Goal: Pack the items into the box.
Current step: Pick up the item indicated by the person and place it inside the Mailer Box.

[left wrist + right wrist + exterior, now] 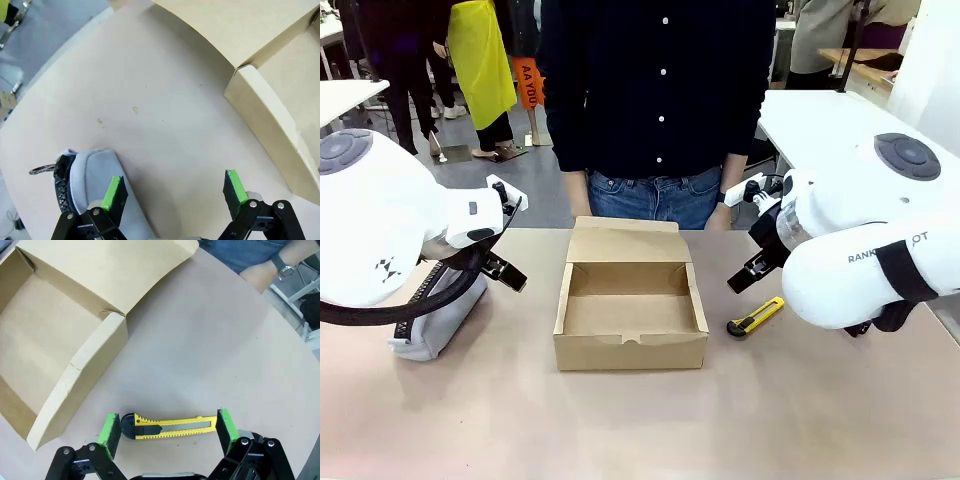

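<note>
**Desk:** Where do things stand?

**Operator:** Nothing is packed. The box (630, 348) sits open mid-table with its lid (623, 240) up toward the person (658, 100) at the far side. The pouch (432, 325) lies at the table's left edge, partly under my left arm. The cutter (172, 426) lies on the table (640, 425) right of the box, near it but not touching. It is yellow and black.

**Desk:** And the end effectors?

**Operator:** Both are released and hold nothing. The left end effector (172, 187) hangs with one pad over the pouch's zip end and the other over bare table. The right end effector (168, 415) straddles the cutter end to end.

**Desk:** What worries you?

**Operator:** I see three risks. If I close lengthwise on the cutter, the pads meet only its narrow ends, so it may pivot or skid out. The pouch is soft and much narrower than the box. If I grab it by one end it will likely sag and catch a wall. The box also looks light, so a nudge from either arm could shove it toward the person, whose hand (260, 275) rests close by.

**Desk:** Any readable print?

**Operator:** My right arm shows "RANK" and "OT", with the rest hidden. An orange tag behind the person reads roughly "AAYOU". I can't read anything on the box, pouch or cutter.
</note>
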You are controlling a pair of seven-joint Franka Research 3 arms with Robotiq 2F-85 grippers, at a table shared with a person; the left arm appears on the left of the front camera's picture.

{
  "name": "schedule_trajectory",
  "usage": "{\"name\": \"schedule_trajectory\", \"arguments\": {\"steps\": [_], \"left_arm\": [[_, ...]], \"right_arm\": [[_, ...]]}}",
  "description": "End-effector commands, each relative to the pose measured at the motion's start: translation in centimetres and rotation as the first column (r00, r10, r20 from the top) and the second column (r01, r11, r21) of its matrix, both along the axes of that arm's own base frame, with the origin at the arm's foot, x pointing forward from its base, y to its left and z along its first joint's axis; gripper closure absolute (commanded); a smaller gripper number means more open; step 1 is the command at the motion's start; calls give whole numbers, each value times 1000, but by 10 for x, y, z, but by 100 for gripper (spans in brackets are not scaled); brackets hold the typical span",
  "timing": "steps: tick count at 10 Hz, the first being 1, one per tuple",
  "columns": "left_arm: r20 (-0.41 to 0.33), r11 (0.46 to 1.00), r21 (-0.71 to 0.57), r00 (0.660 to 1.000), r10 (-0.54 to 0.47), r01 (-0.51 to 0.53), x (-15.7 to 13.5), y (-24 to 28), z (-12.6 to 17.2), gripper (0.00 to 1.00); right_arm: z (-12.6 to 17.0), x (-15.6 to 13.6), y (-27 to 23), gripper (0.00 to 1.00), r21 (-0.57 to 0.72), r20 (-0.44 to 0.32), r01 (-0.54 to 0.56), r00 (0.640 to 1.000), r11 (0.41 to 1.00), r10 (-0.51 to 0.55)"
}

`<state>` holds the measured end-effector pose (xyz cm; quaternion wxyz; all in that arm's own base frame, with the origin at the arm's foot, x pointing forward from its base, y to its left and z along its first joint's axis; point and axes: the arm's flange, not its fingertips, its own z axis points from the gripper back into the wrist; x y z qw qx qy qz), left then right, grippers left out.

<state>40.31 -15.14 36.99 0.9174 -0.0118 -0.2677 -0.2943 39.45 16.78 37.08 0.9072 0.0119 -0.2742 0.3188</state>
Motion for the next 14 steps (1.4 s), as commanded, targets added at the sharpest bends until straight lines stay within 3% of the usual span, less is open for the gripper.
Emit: {"name": "schedule_trajectory", "arguments": {"steps": [1,14], "left_arm": [[0,1000,0,1000,0,0,0,0,0,0],[0,1000,0,1000,0,0,0,0,0,0]], "right_arm": [[0,0,0,0,0,0,0,1000,1000,0],[0,0,0,0,-1,0,0,1000,1000,0]]}}
